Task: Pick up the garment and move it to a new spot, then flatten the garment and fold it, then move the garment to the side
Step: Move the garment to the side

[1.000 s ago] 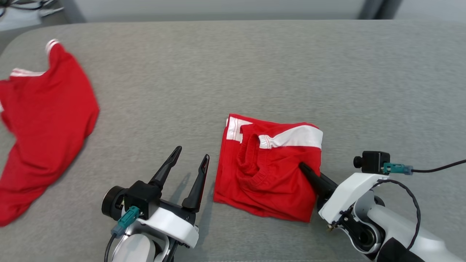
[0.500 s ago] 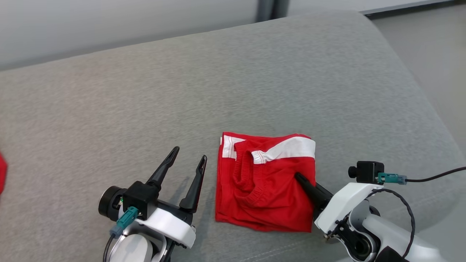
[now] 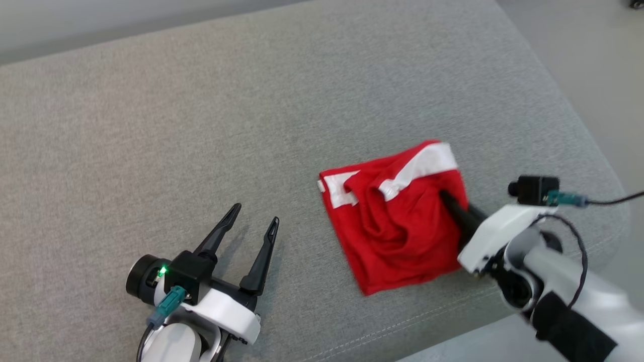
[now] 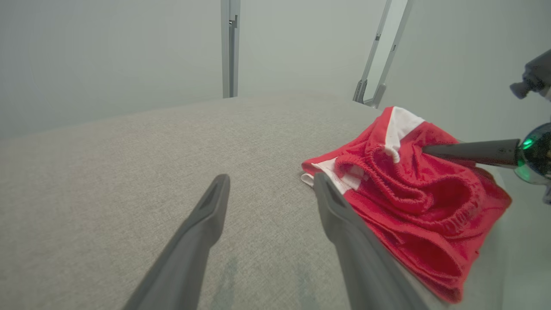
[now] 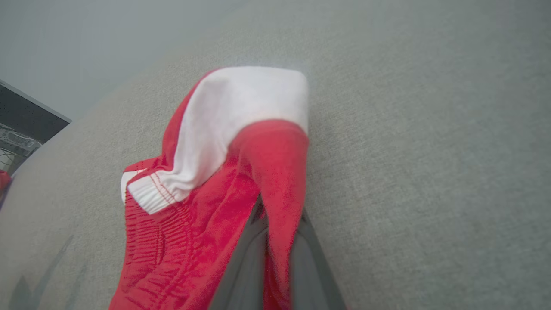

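On grey woven cushion (image 3: 201, 100), rumpled red garment (image 3: 397, 231) (white-banded)

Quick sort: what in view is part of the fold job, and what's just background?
Job:
- red garment, folded
- right gripper, shut on its edge
- left gripper, open, apart from it

Just there:
- grey padded surface under it all
- metal frame posts behind
- floor past the right end

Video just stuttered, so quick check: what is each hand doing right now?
Left hand: open, holding nothing.
Right hand: closed on the red garment, pinching a fold of it.
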Controlling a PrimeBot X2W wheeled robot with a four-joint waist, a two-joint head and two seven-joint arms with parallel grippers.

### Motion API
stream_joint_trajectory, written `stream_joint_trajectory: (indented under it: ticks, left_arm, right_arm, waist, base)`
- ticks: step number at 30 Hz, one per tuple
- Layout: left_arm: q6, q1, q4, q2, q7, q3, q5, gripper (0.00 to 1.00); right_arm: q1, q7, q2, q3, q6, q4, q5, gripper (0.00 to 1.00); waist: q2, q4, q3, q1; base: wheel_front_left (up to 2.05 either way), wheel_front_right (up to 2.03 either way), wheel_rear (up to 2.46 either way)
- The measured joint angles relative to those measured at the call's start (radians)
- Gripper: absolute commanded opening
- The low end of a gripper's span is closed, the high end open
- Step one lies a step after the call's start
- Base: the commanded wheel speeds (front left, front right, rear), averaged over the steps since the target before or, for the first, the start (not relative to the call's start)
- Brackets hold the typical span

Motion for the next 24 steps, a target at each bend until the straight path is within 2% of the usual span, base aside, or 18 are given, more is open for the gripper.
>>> stream_joint_trajectory:
  ticks: [6, 13, 24]
  left_arm:
    - [0.000, -0.045, -0.007, 0.030, 0.000, -0.018, 0.000, 1.00]
    - [0.000, -0.060, -0.015, 0.040, 0.000, -0.034, 0.000, 1.00]
    - [0.000, -0.074, -0.025, 0.046, 0.000, -0.047, 0.000, 1.00]
  right_arm:
    - [-0.142, -0.016, 0.001, -0.051, 0.000, 0.159, -0.047, 0.00]
    - [-0.240, -0.017, -0.007, -0.103, 0.000, 0.288, -0.076, 0.00]
    - [-0.300, -0.024, -0.067, -0.205, 0.000, 0.466, -0.116, 0.00]
  waist:
    - [0.0000, 0.045, 0.075, 0.0000]
    - [0.0000, 0.108, 0.129, 0.0000]
    - [0.0000, 0.169, 0.156, 0.0000]
  base:
    - [0.00, 0.00, 0.00]
    - [0.00, 0.00, 0.00]
    - [0.00, 0.00, 0.00]
